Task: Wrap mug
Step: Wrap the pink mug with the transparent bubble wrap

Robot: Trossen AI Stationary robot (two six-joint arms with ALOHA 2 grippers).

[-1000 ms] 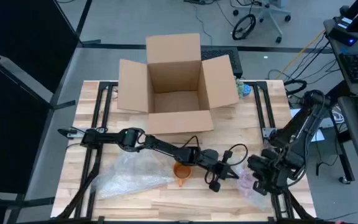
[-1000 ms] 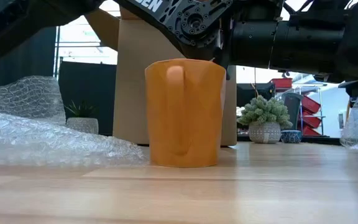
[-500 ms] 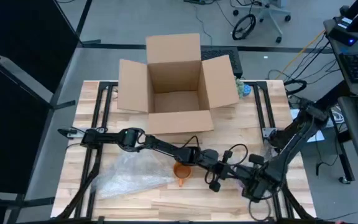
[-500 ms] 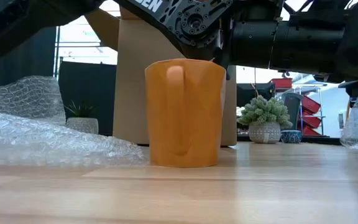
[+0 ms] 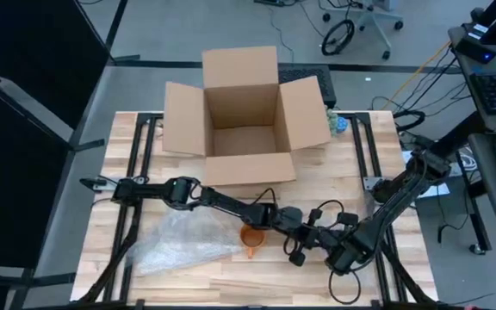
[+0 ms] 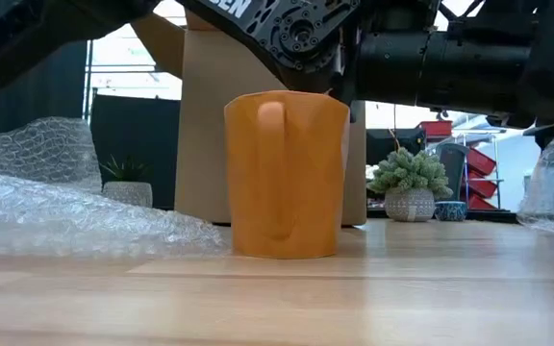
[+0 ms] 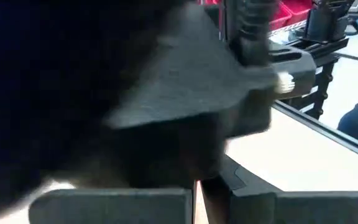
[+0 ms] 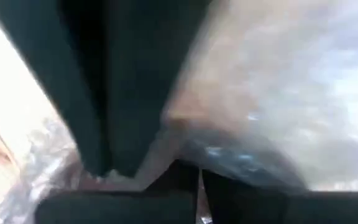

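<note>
An orange mug is standing upright on the tabletop, beside a bubble wrap sheet. The right claw is pinching a second wrap piece (I cannot tell the left claw's state); ideally it is drawing the wrap low and evenly toward the mug

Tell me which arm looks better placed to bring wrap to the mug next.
Probably the right. Its gripper is well to the right of the orange mug, and bubble wrap fills its wrist view. The left gripper is near the mug, apparently without wrap.
</note>
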